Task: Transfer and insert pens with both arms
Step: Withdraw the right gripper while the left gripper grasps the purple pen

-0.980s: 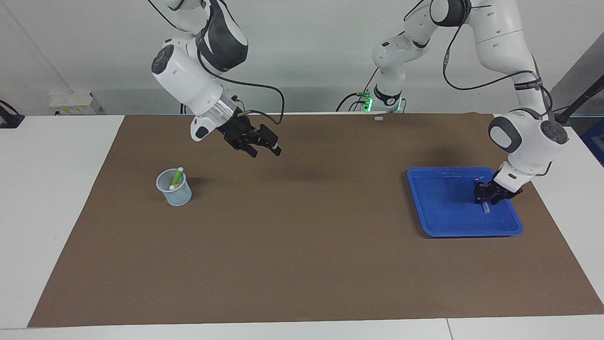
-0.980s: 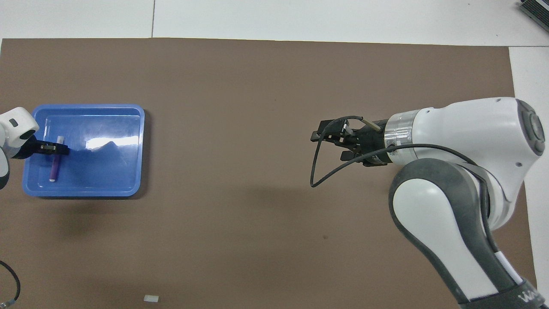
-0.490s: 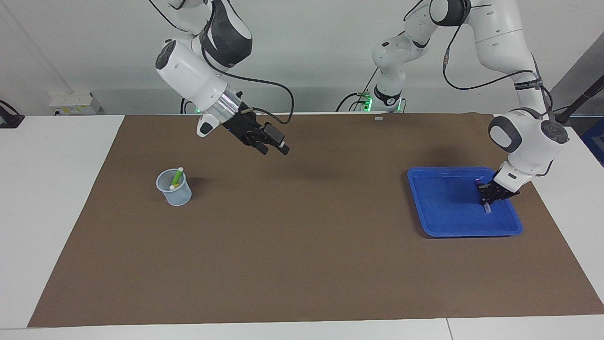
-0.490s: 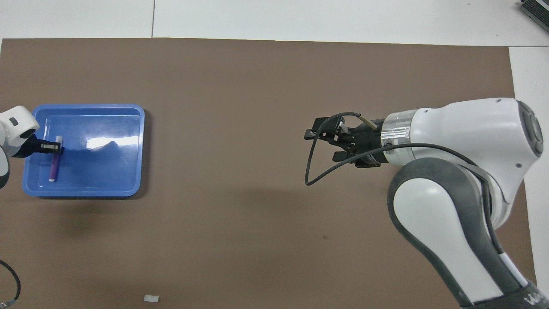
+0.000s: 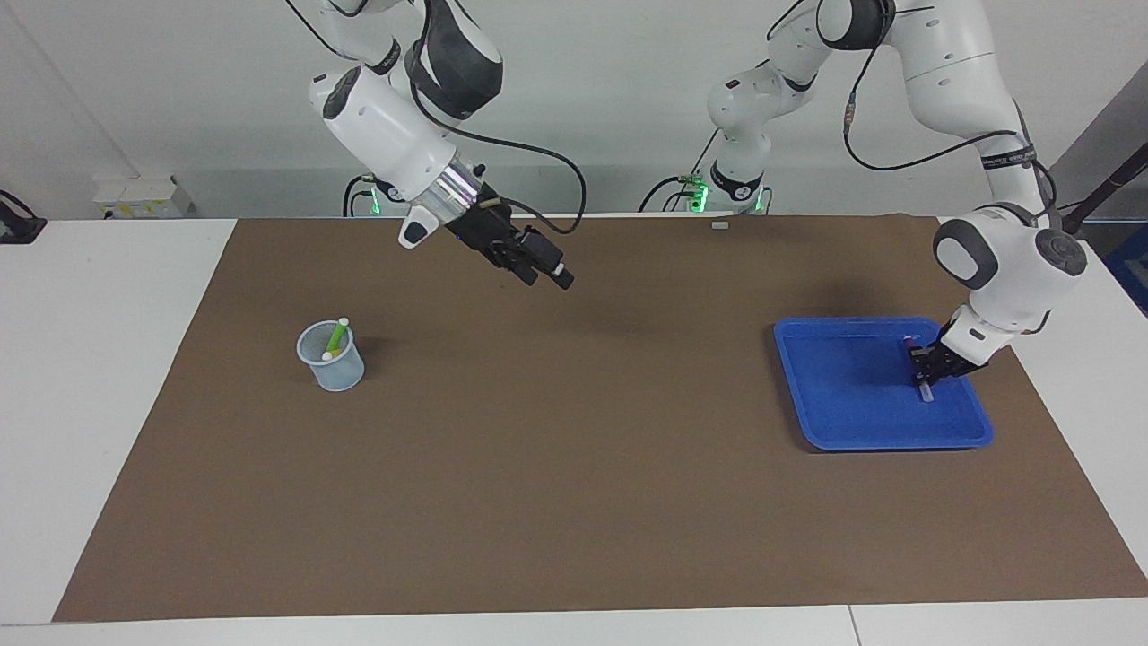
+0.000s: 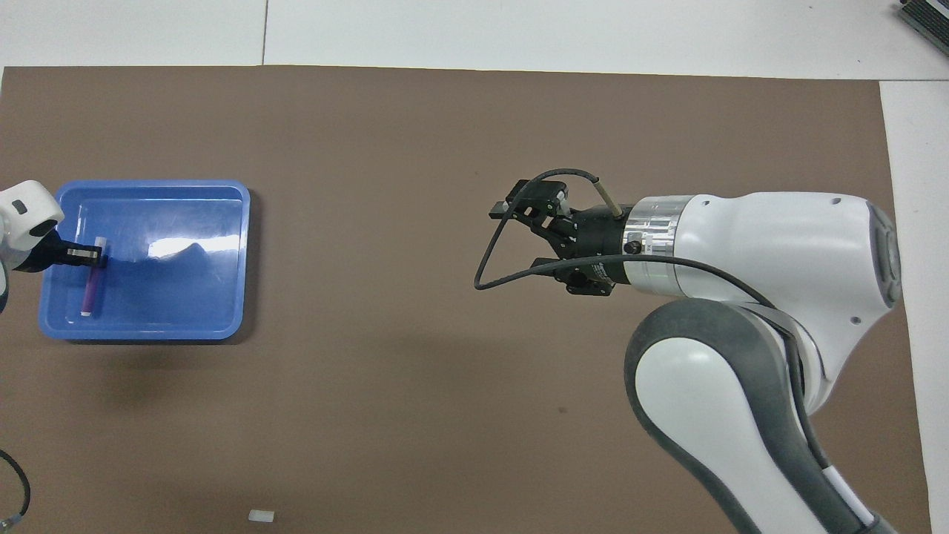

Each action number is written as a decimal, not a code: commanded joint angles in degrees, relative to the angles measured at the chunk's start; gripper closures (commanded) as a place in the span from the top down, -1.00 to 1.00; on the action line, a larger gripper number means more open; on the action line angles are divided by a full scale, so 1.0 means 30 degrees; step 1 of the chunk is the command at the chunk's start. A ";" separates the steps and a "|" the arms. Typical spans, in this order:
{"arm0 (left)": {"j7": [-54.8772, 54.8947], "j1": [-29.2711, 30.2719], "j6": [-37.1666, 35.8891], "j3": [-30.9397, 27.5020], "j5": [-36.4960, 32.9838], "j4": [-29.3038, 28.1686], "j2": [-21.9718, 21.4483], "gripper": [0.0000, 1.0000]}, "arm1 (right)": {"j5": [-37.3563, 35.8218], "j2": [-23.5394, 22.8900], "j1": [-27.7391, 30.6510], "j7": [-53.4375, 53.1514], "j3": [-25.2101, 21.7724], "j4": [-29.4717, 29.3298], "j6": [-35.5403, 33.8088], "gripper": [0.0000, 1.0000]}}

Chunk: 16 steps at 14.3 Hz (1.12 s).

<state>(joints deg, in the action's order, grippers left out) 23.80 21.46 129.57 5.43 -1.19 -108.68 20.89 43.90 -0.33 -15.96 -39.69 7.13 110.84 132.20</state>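
Note:
A purple pen (image 6: 90, 288) lies in the blue tray (image 6: 148, 332) at the left arm's end of the table. My left gripper (image 6: 90, 256) is down in the tray (image 5: 883, 442) and shut on the purple pen (image 5: 925, 392) near its whitish end. A light green pen (image 5: 337, 336) stands in a clear cup (image 5: 334, 370) at the right arm's end, with a second whitish pen end beside it. My right gripper (image 5: 549, 272) hangs open and empty over the brown mat, between the cup and the tray. In the overhead view the right gripper (image 6: 519, 233) shows, and the right arm hides the cup.
A brown mat (image 5: 574, 502) covers most of the white table. A small white piece (image 5: 717, 225) lies at the mat's edge nearest the robots, also seen as the small white piece (image 6: 261, 515) in the overhead view. A black cable loops around the right wrist.
My left gripper has closed its fingers on the purple pen in the tray. The right gripper has swung away from the cup toward the middle of the mat, still open.

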 commanded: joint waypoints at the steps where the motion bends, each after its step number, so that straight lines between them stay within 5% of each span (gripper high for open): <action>1: -0.1684 -0.0237 -0.1848 0.0007 -0.0363 0.1187 0.0012 -1.00 | 0.0456 0.0110 0.0046 -0.0218 0.0084 0.0056 0.0289 1.00; 7: -0.6192 -0.0530 -0.4045 0.0242 0.0482 0.1275 -0.1568 -1.00 | 0.0456 0.0110 0.0046 -0.0247 0.0084 0.0114 0.0289 1.00; 16: -1.5889 -0.0677 -0.7094 0.0300 0.6458 0.1451 -0.4820 -1.00 | 0.0456 0.0169 0.0017 -0.0218 0.0084 0.0290 0.0289 1.00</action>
<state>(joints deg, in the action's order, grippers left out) -17.58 19.86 110.69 6.77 15.18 -104.18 8.94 43.90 -0.33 -15.96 -39.80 7.13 110.98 132.21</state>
